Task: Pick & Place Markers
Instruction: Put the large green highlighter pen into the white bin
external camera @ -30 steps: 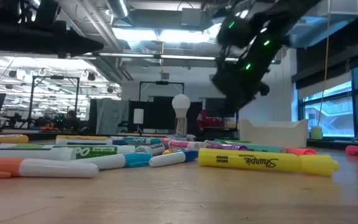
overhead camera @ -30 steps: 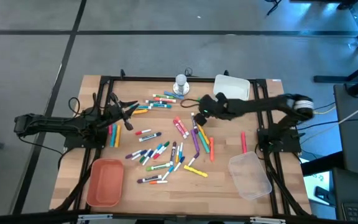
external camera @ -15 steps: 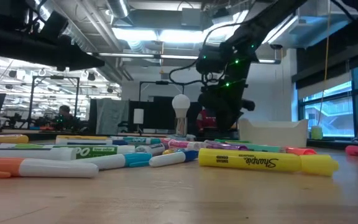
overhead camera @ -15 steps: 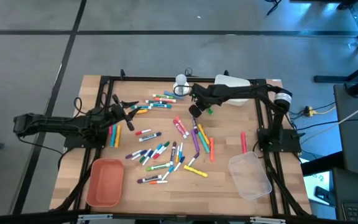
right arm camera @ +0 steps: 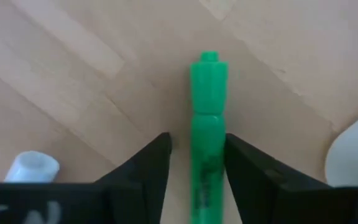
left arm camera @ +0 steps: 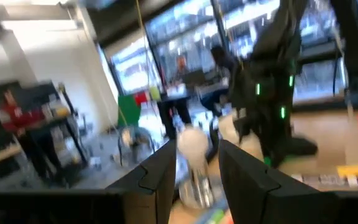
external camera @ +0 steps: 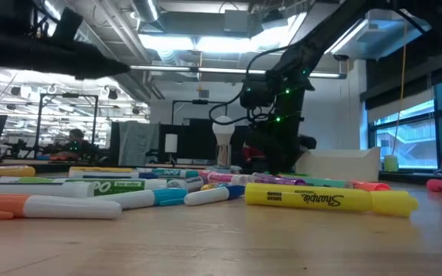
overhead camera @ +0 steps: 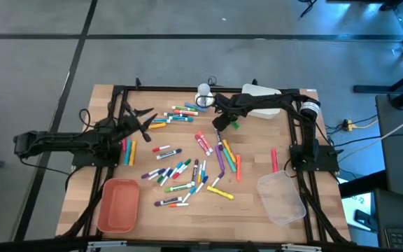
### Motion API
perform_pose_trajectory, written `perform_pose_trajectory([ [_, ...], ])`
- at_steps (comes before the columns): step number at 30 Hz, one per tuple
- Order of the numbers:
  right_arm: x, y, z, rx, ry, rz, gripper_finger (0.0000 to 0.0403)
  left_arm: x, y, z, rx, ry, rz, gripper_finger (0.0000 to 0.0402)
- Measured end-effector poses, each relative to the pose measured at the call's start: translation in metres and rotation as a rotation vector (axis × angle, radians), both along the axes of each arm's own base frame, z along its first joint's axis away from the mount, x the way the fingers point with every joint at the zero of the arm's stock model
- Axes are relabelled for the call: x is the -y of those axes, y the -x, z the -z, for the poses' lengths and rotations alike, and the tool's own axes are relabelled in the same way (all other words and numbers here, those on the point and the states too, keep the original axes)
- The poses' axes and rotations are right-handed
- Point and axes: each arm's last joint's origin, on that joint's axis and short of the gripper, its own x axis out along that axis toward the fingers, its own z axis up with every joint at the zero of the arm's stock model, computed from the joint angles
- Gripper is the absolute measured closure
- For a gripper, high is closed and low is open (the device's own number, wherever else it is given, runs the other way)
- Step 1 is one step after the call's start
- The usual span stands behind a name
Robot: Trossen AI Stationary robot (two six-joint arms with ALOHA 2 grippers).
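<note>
Now the right gripper [overhead camera: 219, 126] has descended, straddling a green marker [right arm camera: 207, 143].

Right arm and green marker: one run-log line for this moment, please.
right tool: astride green marker, jaws either side, marker on table | left tool: empty, open, above table's left side

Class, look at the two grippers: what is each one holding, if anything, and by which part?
The left gripper is open and holds nothing. The right gripper straddles the barrel of a green marker lying on the table; whether it grips it cannot be told.
</note>
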Motion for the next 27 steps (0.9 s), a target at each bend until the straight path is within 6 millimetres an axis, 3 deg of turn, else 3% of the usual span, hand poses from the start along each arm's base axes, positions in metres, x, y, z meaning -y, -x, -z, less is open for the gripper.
perform_pose_trajectory([
  [6,-0.004,0.000,0.003,-0.012,-0.050,-0.049,0.0341,-0.002,0.002,-0.009,0.117,-0.003,0.037,0.0293],
  [13,-0.012,0.000,-0.001,-0.058,-0.064,-0.195,0.0341,-0.002,0.002,-0.008,0.156,0.074,0.063,0.0300],
  [17,-0.024,-0.002,-0.025,-0.078,-0.066,-0.296,0.0341,-0.002,0.002,-0.007,0.171,0.108,0.070,0.0300],
  [20,-0.032,-0.003,-0.063,-0.064,0.025,-0.342,0.0341,-0.002,0.002,-0.007,0.176,0.115,0.068,0.0302],
  [27,-0.049,0.035,-0.118,-0.232,0.223,-0.308,0.0341,-0.003,0.003,-0.007,0.181,0.122,0.017,0.0304],
])
